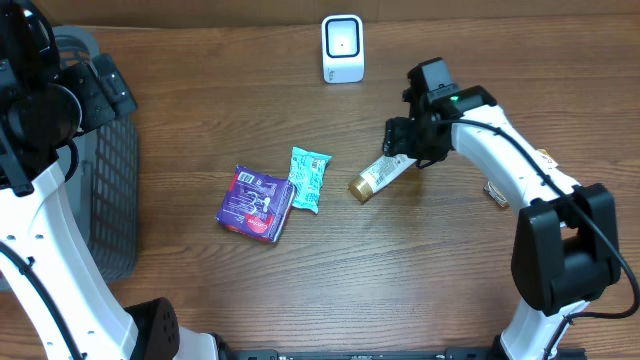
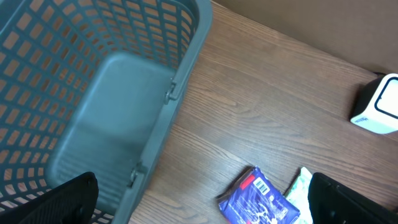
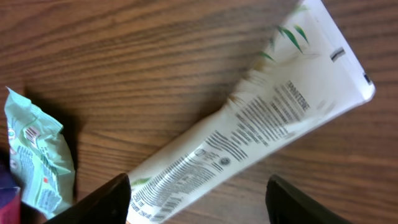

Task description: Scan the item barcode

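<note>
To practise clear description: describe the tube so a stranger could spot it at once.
Find the white scanner at the table's far edge, then look nearer, slightly right. The tube lies there; unlike the flat teal packet and purple packet to its left, it is long, white and gold-capped.

Wooden table has a grey basket on the left and a white scanner at the back. Purple packet, teal packet and gold-capped tube sit mid-table.

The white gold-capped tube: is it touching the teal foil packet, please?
Apart. The overhead view shows bare wood between the white gold-capped tube and the teal foil packet.
</note>
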Controlling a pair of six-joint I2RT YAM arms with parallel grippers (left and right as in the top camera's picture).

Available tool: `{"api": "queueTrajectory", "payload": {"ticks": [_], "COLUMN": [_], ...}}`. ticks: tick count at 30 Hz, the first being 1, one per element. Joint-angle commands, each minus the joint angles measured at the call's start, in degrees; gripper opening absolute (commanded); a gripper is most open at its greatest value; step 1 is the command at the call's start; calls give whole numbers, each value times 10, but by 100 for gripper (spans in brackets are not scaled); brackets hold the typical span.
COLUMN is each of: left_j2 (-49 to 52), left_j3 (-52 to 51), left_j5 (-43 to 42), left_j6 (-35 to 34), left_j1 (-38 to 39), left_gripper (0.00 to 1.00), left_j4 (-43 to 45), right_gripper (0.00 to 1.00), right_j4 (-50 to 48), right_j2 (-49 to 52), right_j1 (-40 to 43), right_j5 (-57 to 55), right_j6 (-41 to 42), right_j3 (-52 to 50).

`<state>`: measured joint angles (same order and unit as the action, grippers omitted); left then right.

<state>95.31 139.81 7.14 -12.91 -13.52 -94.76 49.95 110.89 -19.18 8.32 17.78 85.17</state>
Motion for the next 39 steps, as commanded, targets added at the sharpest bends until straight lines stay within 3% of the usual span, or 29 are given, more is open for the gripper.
{"api": "queueTrajectory", "payload": {"ticks": [1, 6, 18, 26, 34, 39], "left_j2": [0, 0, 0, 0, 0, 0], "left_j3": [-2, -2, -2, -2, -2, -2], "left_j5": [3, 3, 3, 3, 3, 3], "left_j6": [5, 5, 5, 5, 5, 5], "left_j1": [0, 0, 0, 0, 0, 0], "left_gripper": [100, 99, 100, 100, 100, 99], "left_j4": [1, 1, 1, 1, 1, 1], "right_gripper": [76, 78, 80, 79, 79, 79], "right_j4": [-25, -59, -108, 12, 132, 177], "right_j2": [4, 13, 85, 85, 83, 68], "right_j1": [-21, -22, -2, 11, 8, 8], "right_j5": [-92, -205, -217, -227, -66, -51], "right_j6": [13, -17, -61, -26, -66, -78], "right_j3": [4, 4, 4, 5, 7, 50]}}
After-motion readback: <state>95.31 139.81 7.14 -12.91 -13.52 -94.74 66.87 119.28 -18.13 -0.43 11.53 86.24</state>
